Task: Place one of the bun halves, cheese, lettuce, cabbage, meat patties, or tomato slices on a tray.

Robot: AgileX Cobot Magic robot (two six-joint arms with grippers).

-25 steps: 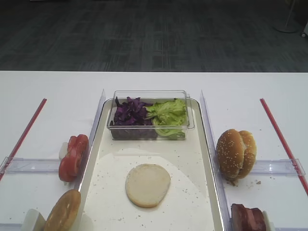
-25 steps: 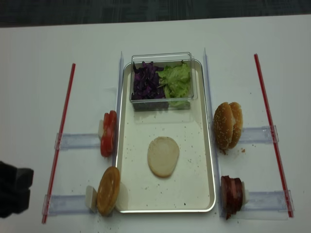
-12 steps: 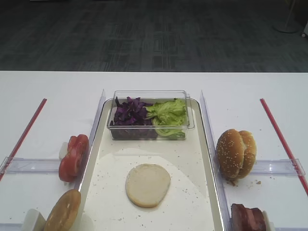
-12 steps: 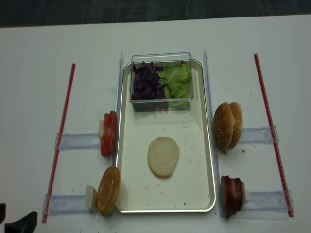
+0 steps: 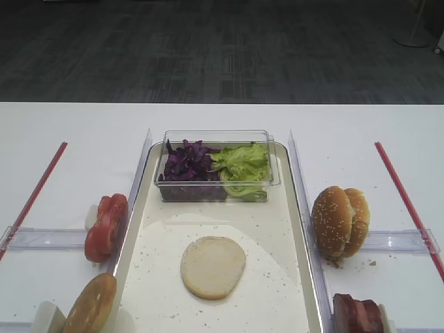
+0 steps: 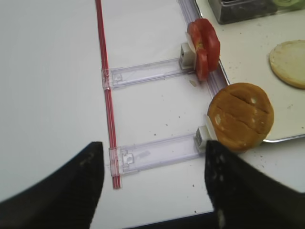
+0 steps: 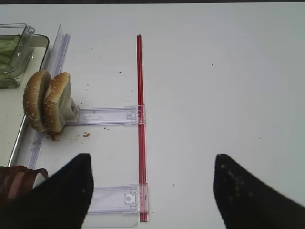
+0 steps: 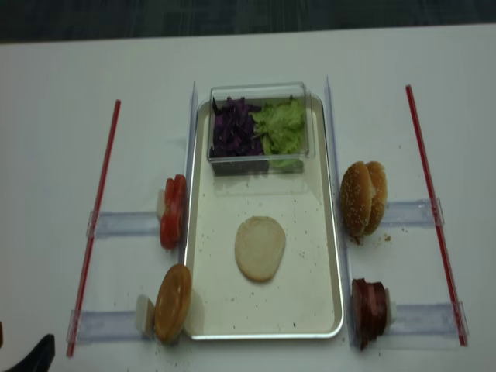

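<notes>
A round cream bun half point(image 5: 213, 266) lies flat, cut face up, in the middle of the cream tray point(image 5: 270, 229). Another bun half point(image 6: 240, 116) stands on edge in the near-left rack, with tomato slices point(image 6: 204, 40) in the rack behind it. Purple cabbage point(image 5: 187, 163) and green lettuce point(image 5: 243, 166) share a clear tub at the tray's far end. Meat patties point(image 5: 357, 313) stand at the near right. No cheese is in view. My left gripper point(image 6: 153, 148) hangs open and empty over the near-left rack. My right gripper point(image 7: 152, 157) is open and empty over bare table.
Sesame-seeded buns point(image 5: 340, 220) stand in a clear rack point(image 5: 395, 241) right of the tray. Red strips point(image 8: 97, 225) point(image 8: 434, 209) run along both sides. Clear upright walls flank the tray. The table's near edge shows in the left wrist view.
The left gripper has drawn back toward the table's near-left corner and has almost left the overhead view. The bun half on the tray has not moved.
</notes>
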